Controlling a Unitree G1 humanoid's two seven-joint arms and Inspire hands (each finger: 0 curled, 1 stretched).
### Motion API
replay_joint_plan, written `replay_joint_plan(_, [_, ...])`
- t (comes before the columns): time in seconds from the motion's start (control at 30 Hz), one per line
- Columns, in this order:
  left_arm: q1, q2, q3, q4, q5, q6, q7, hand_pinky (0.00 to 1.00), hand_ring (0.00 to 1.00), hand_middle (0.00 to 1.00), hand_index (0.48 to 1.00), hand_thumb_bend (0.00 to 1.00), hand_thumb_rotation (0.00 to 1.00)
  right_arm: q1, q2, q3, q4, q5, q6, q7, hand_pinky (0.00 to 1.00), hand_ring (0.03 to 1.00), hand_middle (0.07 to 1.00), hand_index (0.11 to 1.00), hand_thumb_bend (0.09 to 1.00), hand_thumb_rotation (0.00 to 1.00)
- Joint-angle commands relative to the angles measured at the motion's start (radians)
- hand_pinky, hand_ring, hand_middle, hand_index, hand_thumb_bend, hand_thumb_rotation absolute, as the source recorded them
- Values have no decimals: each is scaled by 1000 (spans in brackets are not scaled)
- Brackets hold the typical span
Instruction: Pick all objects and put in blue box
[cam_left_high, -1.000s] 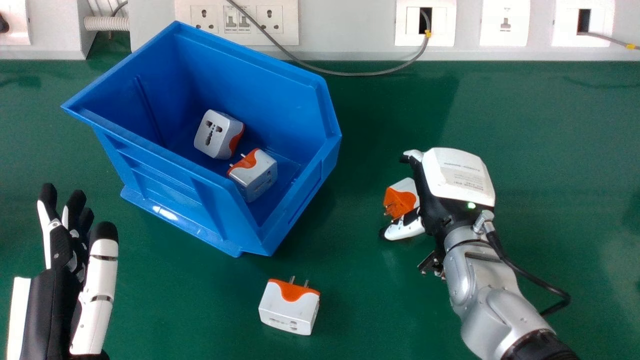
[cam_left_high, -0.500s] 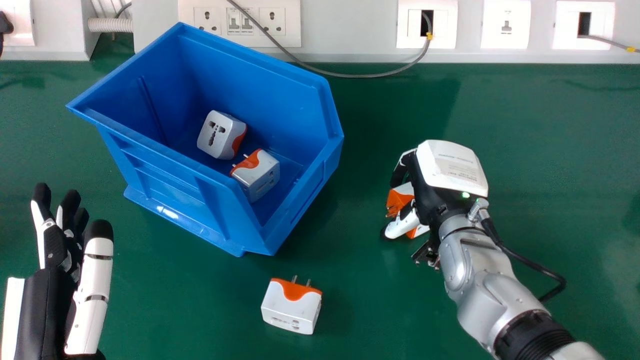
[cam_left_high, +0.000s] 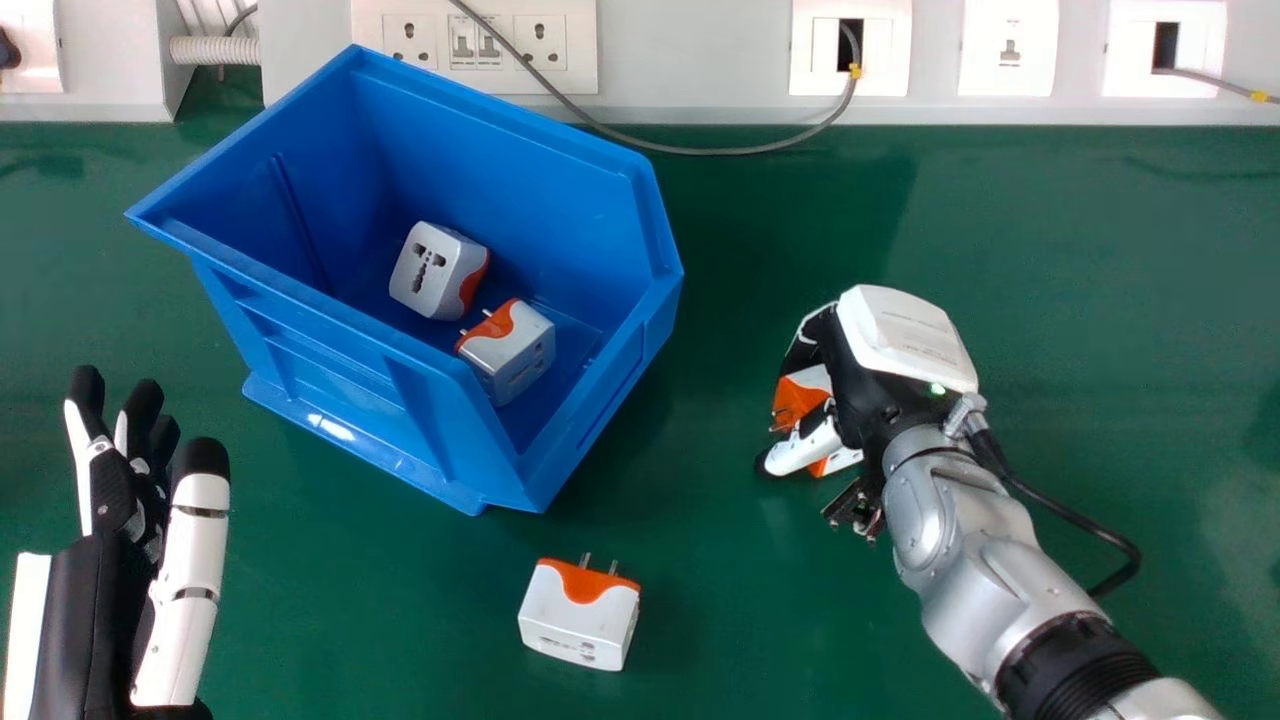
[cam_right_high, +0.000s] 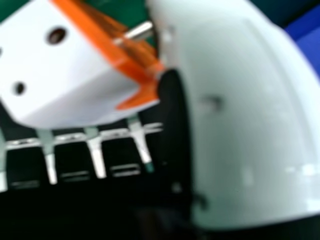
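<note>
My right hand is right of the blue box, its fingers and thumb curled round a white and orange adapter low over the green table. In the right hand view, that adapter lies between the fingers and thumb of my right hand; the fingers partly hide it. Inside the box rest a white adapter and a second one with its pins up. Another adapter lies on the table before the box. My left hand stays at the left, fingers straight, holding nothing.
A white socket panel runs along the table's back edge. A grey cable hangs from it onto the table behind the box. Green table lies between the box and my right hand.
My right hand's fingers have curled round the adapter, which was partly uncovered a second ago. The hand has also tilted and shifted slightly. The left hand stays much the same.
</note>
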Motion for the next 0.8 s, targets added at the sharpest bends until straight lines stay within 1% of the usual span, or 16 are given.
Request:
replay_joint_plan(0.0, [4,-1,3,-24,-1,-11,2,1000,1000,1000,1000,277,721,21,-8,-10,-29,12,-4,-12,410,528,596,490,491,130])
replay_joint_plan(0.13, [9,-5,-1,-36,7,-3,8,1000,1000,1000,1000,263,718,59,-9,-28,-119,19,8,-10,402,527,589,490,488,133])
replay_joint_plan(0.17, [10,-7,-2,-40,6,0,10,1000,1000,1000,1000,265,718,79,-15,-33,-161,22,2,-4,391,516,579,489,488,133])
replay_joint_plan(0.2, [9,-6,-2,-38,7,-2,10,1000,1000,1000,1000,270,717,96,-21,-37,-202,23,4,6,378,499,561,489,487,134])
replay_joint_plan(0.23, [9,-7,-2,-38,3,-2,10,1000,1000,1000,1000,273,717,115,-28,-42,-242,28,-2,11,367,486,548,488,487,134])
replay_joint_plan(0.3, [9,-7,-2,-37,4,-3,11,1000,1000,1000,1000,281,717,150,-36,-51,-320,34,6,24,339,452,517,487,486,134])
replay_joint_plan(0.37, [7,-7,-2,-33,8,-8,12,1000,1000,1000,1000,288,720,183,-46,-57,-398,28,17,34,316,424,496,486,486,137])
replay_joint_plan(0.43, [5,-7,-3,-32,10,-7,13,1000,1000,1000,1000,288,722,222,-60,-66,-486,25,14,43,294,393,472,484,485,138])
replay_joint_plan(0.47, [5,-8,-3,-32,8,-5,14,1000,1000,1000,1000,287,723,238,-65,-71,-524,24,17,49,279,371,455,483,485,138])
replay_joint_plan(0.5, [4,-9,-4,-31,5,-8,13,1000,1000,1000,1000,276,721,255,-68,-78,-564,27,17,57,273,362,448,483,485,139])
replay_joint_plan(0.53, [2,-11,-5,-30,6,-8,15,1000,1000,1000,1000,277,719,270,-74,-83,-599,25,10,58,248,324,414,480,485,139])
replay_joint_plan(0.57, [0,-10,-5,-24,3,-13,12,1000,1000,1000,1000,274,717,287,-77,-90,-644,27,15,70,232,298,386,478,486,137])
replay_joint_plan(0.6, [-2,-10,-4,-20,4,-16,11,1000,1000,1000,1000,274,716,302,-83,-94,-686,26,17,81,200,257,344,475,486,138])
replay_joint_plan(0.63, [-4,-10,-4,-16,4,-19,10,1000,1000,1000,1000,278,716,314,-86,-98,-723,24,24,94,196,249,338,475,485,138])
replay_joint_plan(0.7, [-7,-8,-4,-11,12,-24,9,1000,1000,1000,1000,286,714,338,-92,-108,-796,25,28,121,175,219,306,473,486,137])
replay_joint_plan(0.77, [-7,-11,-6,-11,7,-22,8,1000,1000,1000,1000,290,716,359,-97,-118,-865,28,27,149,151,190,271,471,486,136])
